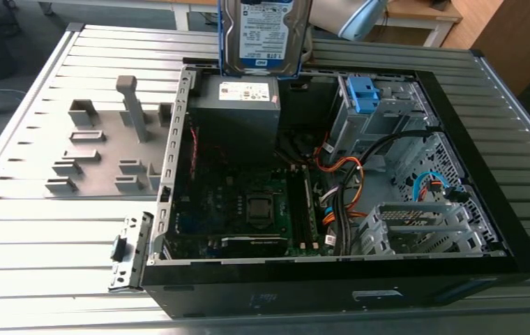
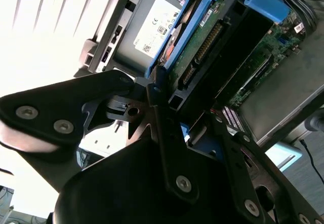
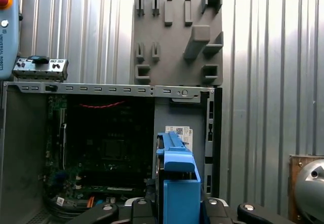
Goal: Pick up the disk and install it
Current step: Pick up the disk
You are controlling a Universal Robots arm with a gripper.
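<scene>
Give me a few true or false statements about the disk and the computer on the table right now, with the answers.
1. The gripper holds the disk. True.
2. The disk lies on the grey fixture plate. False: it hangs upright above the computer case, over the power supply.
3. The computer case is closed by a side panel. False: it is open, and the motherboard shows.
4. The power supply sits inside the computer case. True.

The claw [image 2: 179, 113] is clamped on the disk [image 2: 200, 39], its black jaws pressed against opposite sides. Its linkages splay outward behind the grip.
</scene>
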